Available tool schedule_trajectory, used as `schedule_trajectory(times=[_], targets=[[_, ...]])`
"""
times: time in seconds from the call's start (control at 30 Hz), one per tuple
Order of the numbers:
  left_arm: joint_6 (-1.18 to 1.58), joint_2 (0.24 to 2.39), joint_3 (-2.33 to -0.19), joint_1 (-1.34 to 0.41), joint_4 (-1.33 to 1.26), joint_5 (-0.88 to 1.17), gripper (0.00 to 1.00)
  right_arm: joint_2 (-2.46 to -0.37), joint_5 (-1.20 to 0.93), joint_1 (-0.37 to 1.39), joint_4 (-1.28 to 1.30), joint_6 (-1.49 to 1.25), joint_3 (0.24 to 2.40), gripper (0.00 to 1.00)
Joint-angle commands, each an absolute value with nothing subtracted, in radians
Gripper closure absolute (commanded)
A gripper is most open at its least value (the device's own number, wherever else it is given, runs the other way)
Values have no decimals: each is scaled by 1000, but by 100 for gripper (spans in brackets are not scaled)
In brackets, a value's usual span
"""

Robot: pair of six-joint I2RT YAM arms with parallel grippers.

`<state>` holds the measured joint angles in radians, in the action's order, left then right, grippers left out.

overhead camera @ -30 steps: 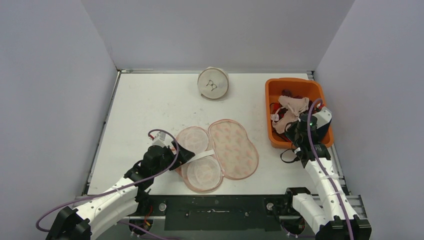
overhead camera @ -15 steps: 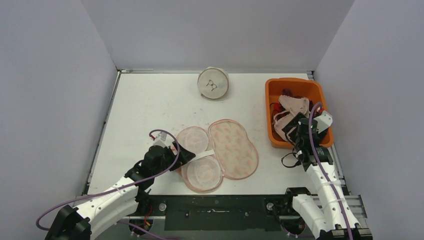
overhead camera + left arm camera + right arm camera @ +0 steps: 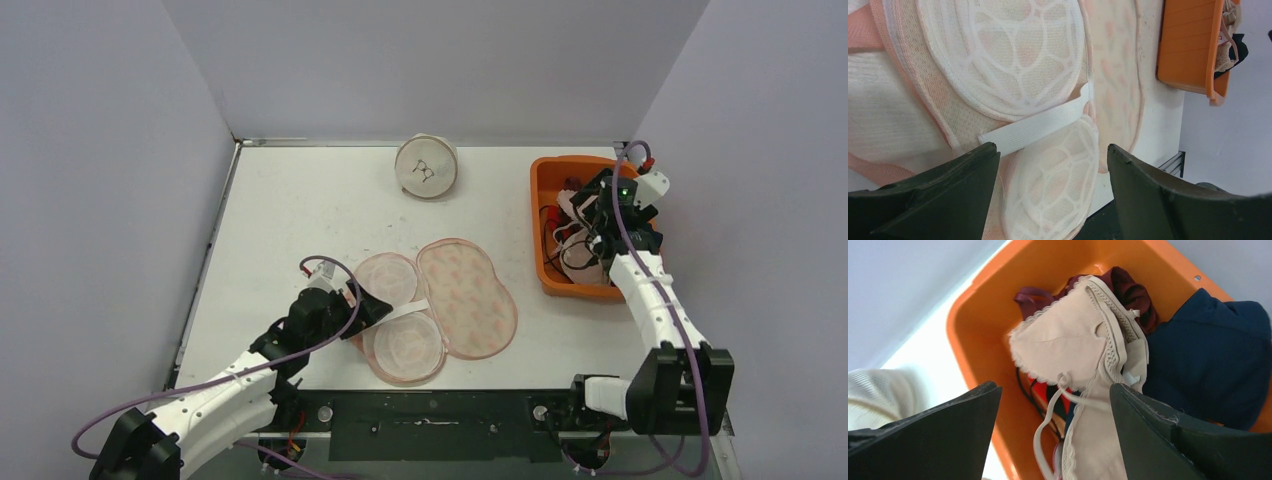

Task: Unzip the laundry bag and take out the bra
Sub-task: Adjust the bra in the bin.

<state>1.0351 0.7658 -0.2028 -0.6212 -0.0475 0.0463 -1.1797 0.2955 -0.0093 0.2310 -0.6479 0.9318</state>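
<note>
The pink mesh laundry bag [image 3: 465, 295] lies unzipped and spread flat near the table's front, its two domed cups [image 3: 998, 55] joined by a white elastic strap [image 3: 1038, 125]. My left gripper [image 3: 372, 305] is open, low over the bag's left edge, its jaws either side of the nearer cup [image 3: 1053, 165]. The beige lace bra [image 3: 1078, 350] lies loose in the orange bin [image 3: 545, 175], on top of other garments. My right gripper [image 3: 592, 215] hangs open above it [image 3: 1055, 410], with nothing between its fingers.
A second, zipped round mesh bag [image 3: 427, 167] stands at the back centre. The bin [image 3: 998, 300] also holds a navy garment [image 3: 1208, 360] and a maroon one [image 3: 1125, 282]. Grey walls close in the table on three sides.
My right gripper has opened and let the bra drop into the bin. The right arm has then moved toward the bin's far end. The left arm has stayed still.
</note>
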Motion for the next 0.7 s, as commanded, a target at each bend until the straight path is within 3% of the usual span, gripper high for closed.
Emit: schedule_trajectory(times=[0.0,0.43,0.67], targets=[[1013,748,-259,-626,-57,46,23,-1311,294,-65,137,-647,1006,18],[1005,773,-235,-626,-97,51,23,-1514,204,-167,26,-615,996,15],[991,758,-237,-627,-87,52,23,-1573,57,-179,-114,-625,974,30]])
